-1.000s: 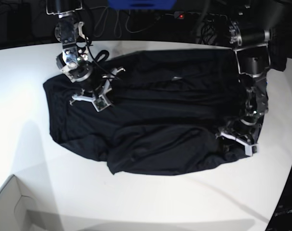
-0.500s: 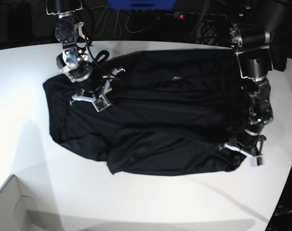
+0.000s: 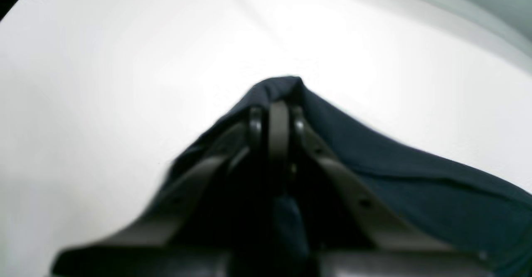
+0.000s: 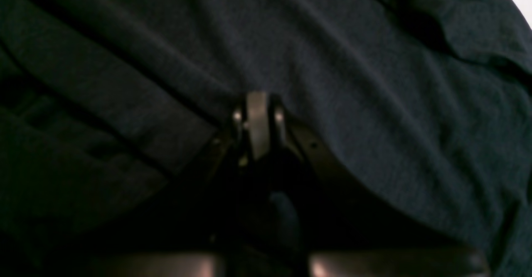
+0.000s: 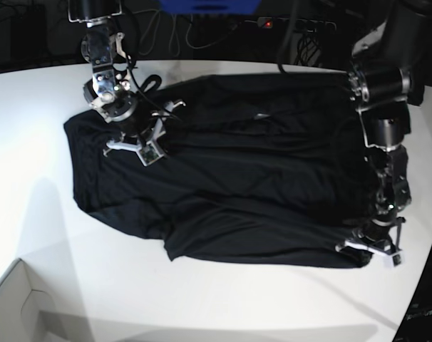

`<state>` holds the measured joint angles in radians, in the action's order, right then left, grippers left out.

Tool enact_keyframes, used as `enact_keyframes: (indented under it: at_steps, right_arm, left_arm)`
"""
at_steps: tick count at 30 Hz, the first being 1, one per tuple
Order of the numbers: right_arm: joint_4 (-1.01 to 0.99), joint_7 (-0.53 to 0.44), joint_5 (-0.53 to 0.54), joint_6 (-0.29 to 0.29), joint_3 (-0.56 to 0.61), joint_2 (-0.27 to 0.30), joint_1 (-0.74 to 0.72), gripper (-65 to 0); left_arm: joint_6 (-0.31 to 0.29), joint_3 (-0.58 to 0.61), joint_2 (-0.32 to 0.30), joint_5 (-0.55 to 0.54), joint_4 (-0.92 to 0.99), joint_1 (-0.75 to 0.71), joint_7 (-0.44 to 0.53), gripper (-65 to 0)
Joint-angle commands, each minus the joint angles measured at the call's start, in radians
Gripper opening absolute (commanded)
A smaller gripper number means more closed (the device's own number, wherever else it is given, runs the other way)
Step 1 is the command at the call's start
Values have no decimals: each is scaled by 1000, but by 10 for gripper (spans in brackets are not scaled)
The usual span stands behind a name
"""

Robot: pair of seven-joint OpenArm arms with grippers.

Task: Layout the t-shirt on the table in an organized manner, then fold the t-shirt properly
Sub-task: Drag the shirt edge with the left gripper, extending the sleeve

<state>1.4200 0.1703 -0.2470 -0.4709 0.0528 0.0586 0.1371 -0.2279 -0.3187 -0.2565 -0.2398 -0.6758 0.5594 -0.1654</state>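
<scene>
On the white table (image 5: 31, 128), both grippers pinch the shirt (image 5: 230, 178): right (image 5: 134, 146) anchors mid-cloth, left (image 5: 369, 249) tensions its corner.

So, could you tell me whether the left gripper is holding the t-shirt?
Yes, the left gripper is shut on a corner of the t-shirt.

The black t-shirt (image 5: 237, 185) lies spread and wrinkled across the white table (image 5: 31, 142), its near corner lifted.
</scene>
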Motion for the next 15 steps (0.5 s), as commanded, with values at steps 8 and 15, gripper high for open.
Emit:
enact_keyframes:
  at_steps: [8,15]
  right_arm:
    - [2,38,-19,4,-1,19,20,-650]
    - [8,42,-19,4,0,19,26,-650]
  left_arm:
    - [-1,-138,-54,-3,159,155,57,-577]
    - [-5,-159,-51,-8,212,190,102,-270]
